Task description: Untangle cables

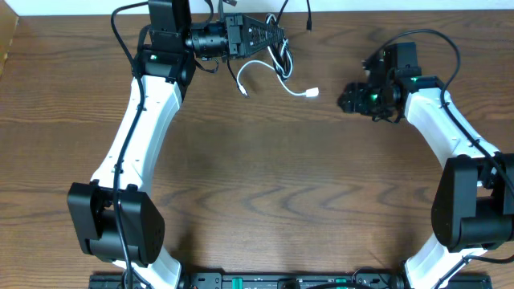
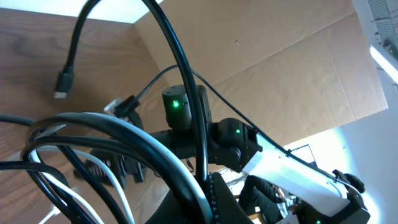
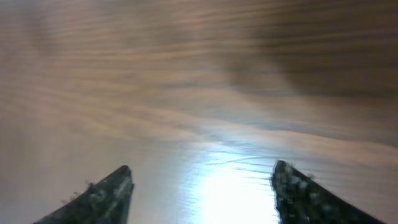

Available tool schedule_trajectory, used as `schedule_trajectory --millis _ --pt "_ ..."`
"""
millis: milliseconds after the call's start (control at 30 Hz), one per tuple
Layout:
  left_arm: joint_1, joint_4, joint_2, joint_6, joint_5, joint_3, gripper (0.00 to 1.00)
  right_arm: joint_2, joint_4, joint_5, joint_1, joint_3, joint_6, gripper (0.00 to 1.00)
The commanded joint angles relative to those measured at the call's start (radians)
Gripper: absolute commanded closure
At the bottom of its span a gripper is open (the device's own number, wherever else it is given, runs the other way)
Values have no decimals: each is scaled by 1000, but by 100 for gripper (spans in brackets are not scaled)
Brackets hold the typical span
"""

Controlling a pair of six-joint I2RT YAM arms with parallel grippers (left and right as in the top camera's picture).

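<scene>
Wooden tabletop (image 1: pixel 265 185) is spread below; at its far edge the cables (image 1: pixel 281 64) are clamped in the closed left gripper (image 1: pixel 281 36), with a white plug (image 1: pixel 312 93) trailed toward the right gripper (image 1: pixel 347 98), which is splayed wide, empty, and near.

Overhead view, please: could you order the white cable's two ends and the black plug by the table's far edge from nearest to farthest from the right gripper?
From the right gripper:
1. White plug, just beside it, toward the table's middle.
2. Black plug, up at the far edge.
3. White cable's other end, farther over on the left side.
</scene>
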Motion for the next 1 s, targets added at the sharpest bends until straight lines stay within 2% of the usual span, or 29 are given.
schedule_trajectory --millis 0,133,233,433,533,700,767,967 --pt "3 3 -42 -5 20 35 93 -39 -19 -230 7 60 -172 28" --pt "-6 -55 -42 -3 -27 35 92 -108 -25 -248 25 110 -171 28" --pt "-18 -148 -42 49 -80 35 93 -159 5 -284 41 133 -158 28" --pt "-41 -288 -42 87 -177 35 93 -194 109 -284 59 134 173 35" --pt "-51 -288 -40 86 -182 35 92 -177 127 -285 79 134 257 37" --pt "-56 -289 -40 85 -198 35 92 -169 137 -291 139 134 167 36" --pt "-56 -289 -40 81 -198 35 92 -168 137 -281 152 134 174 36" --pt "-58 -296 -40 58 -198 35 92 -142 166 -172 177 134 380 40"
